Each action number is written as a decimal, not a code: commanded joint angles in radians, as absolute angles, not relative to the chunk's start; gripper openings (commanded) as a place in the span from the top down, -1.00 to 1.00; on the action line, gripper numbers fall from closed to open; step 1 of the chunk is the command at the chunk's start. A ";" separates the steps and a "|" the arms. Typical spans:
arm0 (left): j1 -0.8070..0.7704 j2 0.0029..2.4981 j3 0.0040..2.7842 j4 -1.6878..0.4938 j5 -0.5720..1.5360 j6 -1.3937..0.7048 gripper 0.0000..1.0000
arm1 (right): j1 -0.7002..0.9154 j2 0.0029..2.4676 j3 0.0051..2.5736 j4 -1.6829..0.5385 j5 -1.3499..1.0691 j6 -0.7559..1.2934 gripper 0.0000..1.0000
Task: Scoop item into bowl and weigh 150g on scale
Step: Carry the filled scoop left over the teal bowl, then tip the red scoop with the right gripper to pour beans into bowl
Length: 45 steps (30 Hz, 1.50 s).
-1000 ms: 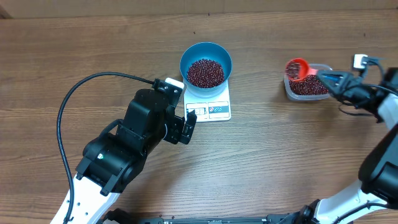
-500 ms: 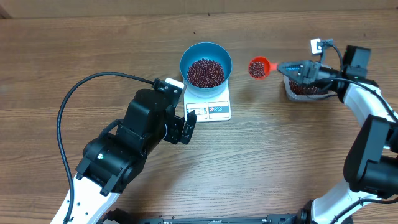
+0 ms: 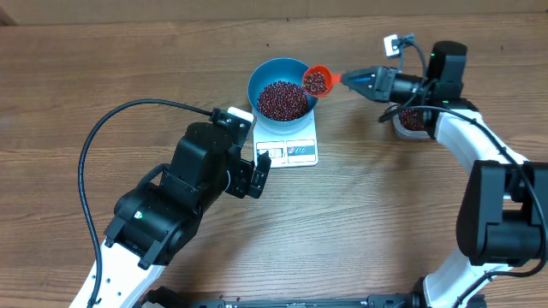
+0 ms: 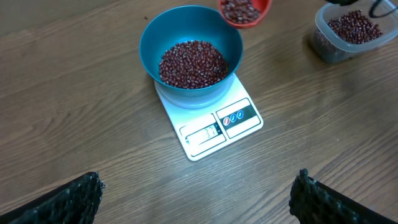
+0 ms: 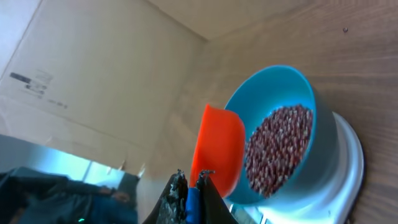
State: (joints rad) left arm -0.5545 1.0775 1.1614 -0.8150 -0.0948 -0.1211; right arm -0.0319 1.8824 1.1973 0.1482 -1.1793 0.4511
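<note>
On our one white scale [image 3: 295, 149] sits one blue bowl [image 3: 255, 81] of beans [image 3: 282, 100]; over its rim our right gripper [image 3: 360, 81], pinched tight, holds one laden red scoop [image 3: 317, 80]. Our left gripper [image 4: 198, 202] hangs spread wide, empty. One clear tub [image 4: 324, 46] seems part-full

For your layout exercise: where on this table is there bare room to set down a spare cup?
The table is bare between the scale and the tub, in front of them toward the near edge, and left of the cable. It is crowded around the bowl, where the scoop and right gripper reach in.
</note>
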 commanded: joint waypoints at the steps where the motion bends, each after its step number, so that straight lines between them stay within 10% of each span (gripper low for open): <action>1: -0.550 1.080 1.174 -0.812 -0.107 -0.123 -0.99 | 0.007 1.887 1.198 0.199 -1.076 0.464 0.93; 28: -0.550 1.080 1.174 -0.812 -0.107 -0.123 -0.99 | 0.160 1.887 1.198 0.172 -0.838 -0.237 0.93; 45: -0.550 1.080 1.174 -0.811 -0.107 -0.123 -0.99 | 0.160 1.887 1.198 0.128 -0.838 -0.111 0.93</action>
